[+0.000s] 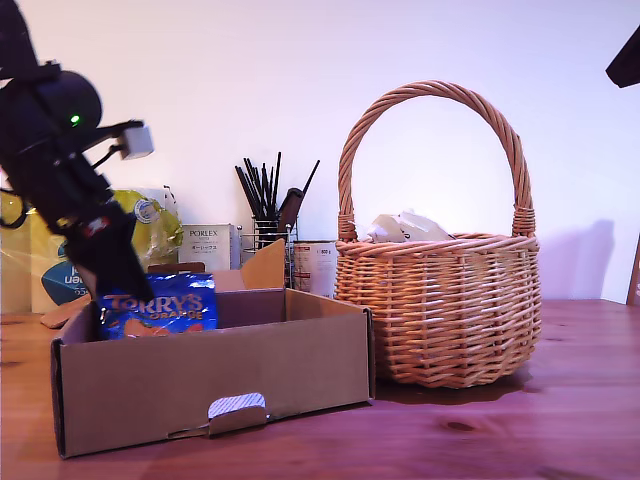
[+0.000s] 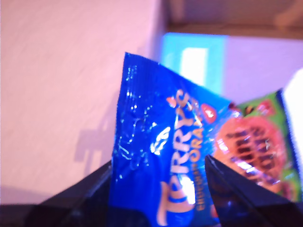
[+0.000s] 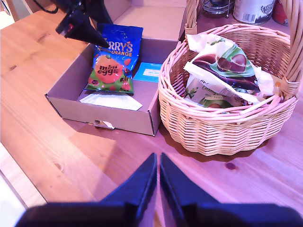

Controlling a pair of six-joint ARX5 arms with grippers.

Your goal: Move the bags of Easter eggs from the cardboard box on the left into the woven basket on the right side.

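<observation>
Cardboard, the box [image 1: 215,375] stands closest in the exterior view, on the counter [image 1: 480,440] toward that view's left, a tab slot in its front wall. My first claw [image 3: 97,40] reaches down into the box and pinches the top corner of the Terry's bag [image 1: 160,305], which stands upright inside with its blue top showing above the wall; the first wrist view shows the foil between the two fingers [image 2: 80,198]. A white card [image 3: 111,100] lies flat on the box floor. Just beside the box, to the exterior view's right, sits the basket [image 1: 440,300], holding white-and-green Galaxy bags [image 3: 222,61]. My second claw [image 3: 158,182] hangs above the counter, pressed together and holding nothing.
</observation>
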